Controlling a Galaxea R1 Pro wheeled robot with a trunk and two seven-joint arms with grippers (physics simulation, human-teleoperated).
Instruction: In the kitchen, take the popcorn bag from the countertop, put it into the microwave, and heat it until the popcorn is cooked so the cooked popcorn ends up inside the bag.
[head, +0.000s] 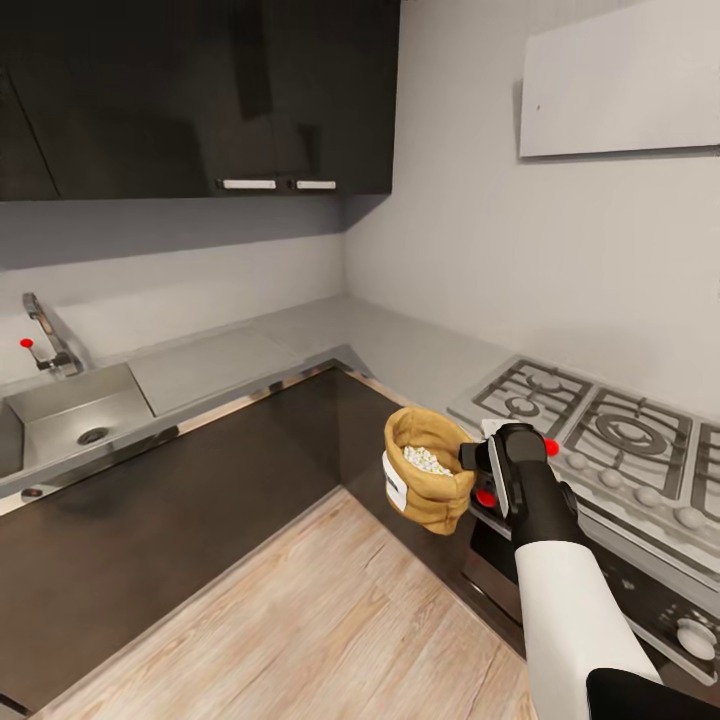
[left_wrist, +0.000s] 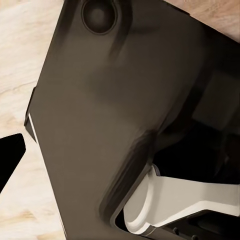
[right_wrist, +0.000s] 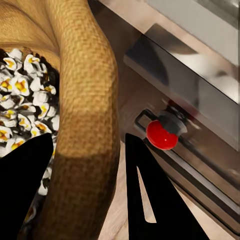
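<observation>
far left of the head view sits the sink (head: 75, 410) with its tap (head: 45, 340), set into the grey counter (head: 300, 335) that runs along under the dark wall cabinets (head: 200, 90), and moving right we reach the action: the popcorn bag (head: 428, 482) hangs in mid-air, lower centre-right, over the wood floor (head: 300, 620) and just left of the gas hob (head: 610, 430). the right pincer (head: 478, 475) is clamped on the bag's rolled rim, one finger (right_wrist: 25, 185) inside against the popcorn (right_wrist: 20, 100), the other finger (right_wrist: 150, 200) outside the wall. the sack is mustard-tan, woven-looking, white label band facing the left of the frame, tilted a touch, mouth open with whitish, yellow-centred pieces heaped inside. no microwave to be seen here, so my read is a carry: keep that mouth up, turn slowly, and mind the oven's red knob (right_wrist: 162, 134) close by the fingers. the left wrist view looks down on the robot's own dark body; a dark tip (left_wrist: 10, 157) pokes in, but i cannot tell how the left pincer stands.
</observation>
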